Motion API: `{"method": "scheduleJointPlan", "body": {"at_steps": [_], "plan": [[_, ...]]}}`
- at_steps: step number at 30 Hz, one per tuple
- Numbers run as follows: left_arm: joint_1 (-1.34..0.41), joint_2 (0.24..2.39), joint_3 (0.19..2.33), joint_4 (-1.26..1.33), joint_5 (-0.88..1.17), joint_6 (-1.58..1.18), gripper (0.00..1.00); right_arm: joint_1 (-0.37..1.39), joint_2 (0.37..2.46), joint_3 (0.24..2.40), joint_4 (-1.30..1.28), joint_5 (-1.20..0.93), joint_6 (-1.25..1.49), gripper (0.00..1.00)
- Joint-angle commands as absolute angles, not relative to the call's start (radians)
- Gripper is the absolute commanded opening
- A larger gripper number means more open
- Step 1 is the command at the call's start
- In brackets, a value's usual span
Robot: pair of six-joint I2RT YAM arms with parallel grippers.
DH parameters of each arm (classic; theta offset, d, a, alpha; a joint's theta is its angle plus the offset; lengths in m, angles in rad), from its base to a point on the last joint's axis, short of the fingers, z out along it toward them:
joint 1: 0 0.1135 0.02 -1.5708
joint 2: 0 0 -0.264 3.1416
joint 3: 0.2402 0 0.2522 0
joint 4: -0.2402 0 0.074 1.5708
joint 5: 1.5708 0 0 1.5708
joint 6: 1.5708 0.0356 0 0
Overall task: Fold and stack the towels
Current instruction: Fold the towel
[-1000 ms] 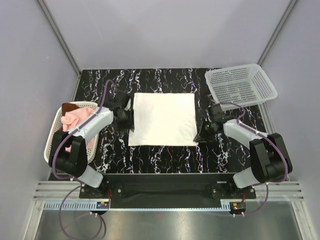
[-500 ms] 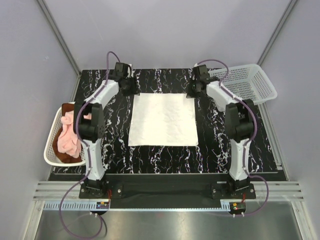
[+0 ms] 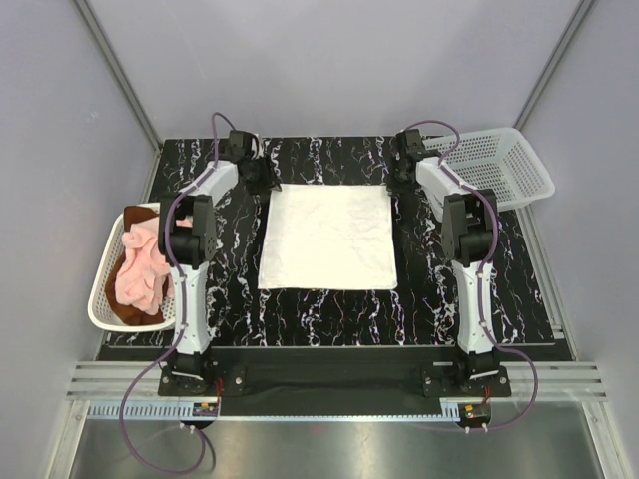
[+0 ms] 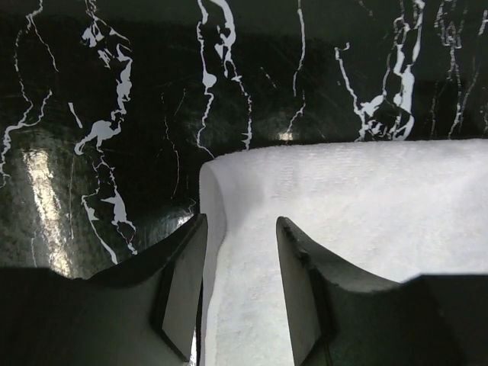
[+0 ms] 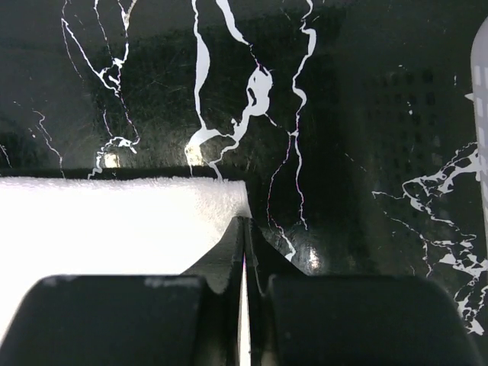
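Note:
The white towel (image 3: 327,238) lies spread flat in the middle of the black marble table. My left gripper (image 3: 262,180) is at its far left corner; in the left wrist view it (image 4: 240,221) is open, its fingers either side of the towel's (image 4: 366,206) left edge. My right gripper (image 3: 396,180) is at the far right corner; in the right wrist view it (image 5: 244,219) is shut on the towel's (image 5: 114,221) corner edge. The pale pink towel (image 3: 140,264) and the rust-brown towel (image 3: 125,311) lie crumpled in the left basket.
A white mesh basket (image 3: 100,299) holding the pink and brown towels stands at the table's left edge. A second white mesh basket (image 3: 499,170) sits at the far right corner, close to my right arm. Grey walls enclose the table.
Both arms have stretched from the towel's sides out to its far corners. The right gripper has shut on the far right corner; the left has stayed open.

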State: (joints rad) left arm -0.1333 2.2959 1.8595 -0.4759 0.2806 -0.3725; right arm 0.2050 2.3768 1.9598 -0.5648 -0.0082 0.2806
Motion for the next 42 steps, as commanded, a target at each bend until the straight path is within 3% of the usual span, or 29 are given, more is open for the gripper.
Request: {"method": "scheduleJointPlan", "body": {"at_steps": [1,16,25,35,42], "plan": [[-0.124,2.327,1.901,-0.445,0.272,-0.393,0.47,0.201,2.407,1.979,-0.557,0.049,0.233,0.03],[-0.12,2.342,1.918,-0.54,0.218,-0.336,0.49,0.201,2.355,1.928,-0.523,-0.04,0.184,0.06],[-0.112,2.347,1.924,-0.661,0.138,-0.336,0.41,0.204,2.321,1.884,-0.506,-0.104,0.202,0.1],[-0.092,2.405,2.049,-0.856,0.051,-0.319,0.41,0.221,2.301,1.847,-0.491,-0.155,0.193,0.16],[-0.089,2.26,2.046,-0.726,0.227,-0.172,0.47,0.218,2.25,1.896,-0.522,-0.227,0.038,0.33]]}}
